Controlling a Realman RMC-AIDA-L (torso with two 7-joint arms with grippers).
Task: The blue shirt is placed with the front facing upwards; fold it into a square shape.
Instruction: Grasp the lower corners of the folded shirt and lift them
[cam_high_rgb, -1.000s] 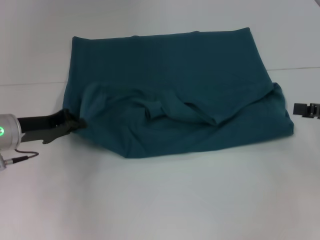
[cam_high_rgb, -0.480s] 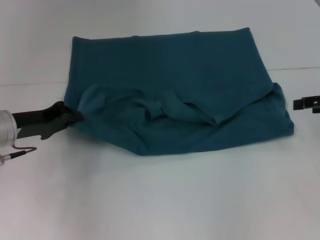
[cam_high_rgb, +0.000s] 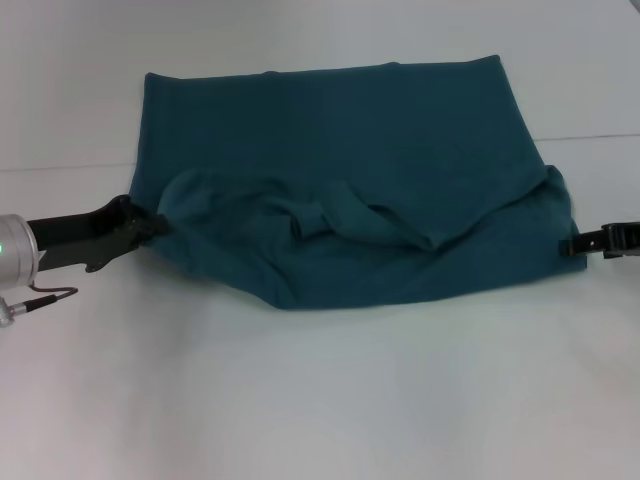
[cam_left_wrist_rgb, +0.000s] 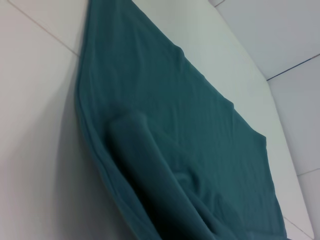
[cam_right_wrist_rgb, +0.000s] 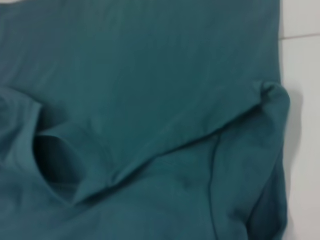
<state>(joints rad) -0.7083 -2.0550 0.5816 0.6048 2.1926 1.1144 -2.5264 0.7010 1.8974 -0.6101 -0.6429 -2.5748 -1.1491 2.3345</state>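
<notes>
The shirt (cam_high_rgb: 340, 180) is plain dark teal cloth, no print showing. It lies on the table, partly folded: its far part spreads flat with a straight far edge, while its near part is doubled over in rumpled, overlapping folds with a pocket-like opening near the middle.

Head camera looks down from afar; wrist cameras closely share the blue shirt (cam_high_rgb: 340, 180).

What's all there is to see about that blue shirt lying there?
The blue shirt is plain dark teal, soft-looking cloth, with no print showing. It lies partly folded on the white table: its far part flat, its near part bunched in rumpled folds. The left gripper meets its left edge, and the right gripper reaches its right edge.
</notes>
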